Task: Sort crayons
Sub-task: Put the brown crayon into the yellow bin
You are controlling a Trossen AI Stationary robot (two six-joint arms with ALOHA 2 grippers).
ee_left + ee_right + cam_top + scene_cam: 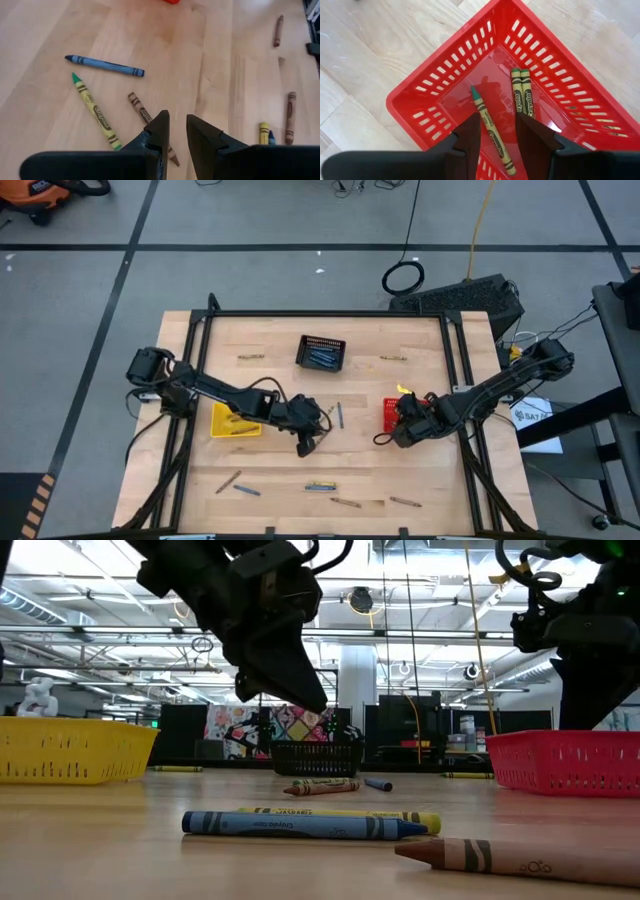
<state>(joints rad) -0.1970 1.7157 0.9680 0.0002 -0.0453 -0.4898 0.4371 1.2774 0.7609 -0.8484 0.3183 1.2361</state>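
Observation:
Crayons lie scattered on the wooden table. In the left wrist view a blue crayon point(105, 65), an olive-yellow crayon point(95, 111) and a brown crayon point(141, 110) lie below my left gripper point(178, 131). It hangs above the table with a narrow gap and holds nothing; it also shows in the high view point(305, 444). My right gripper point(498, 131) is open over the red basket point(440, 82). An olive-yellow crayon point(490, 125) lies on the basket floor below the gap between its fingers. Two more crayons point(522, 95) lie side by side in the basket.
A yellow basket point(234, 421) stands beside the left arm. A black basket point(321, 352) holding blue crayons stands at the far middle. Loose crayons lie near the front edge point(320, 487), at the far side point(250, 357) and at mid-table point(338, 415).

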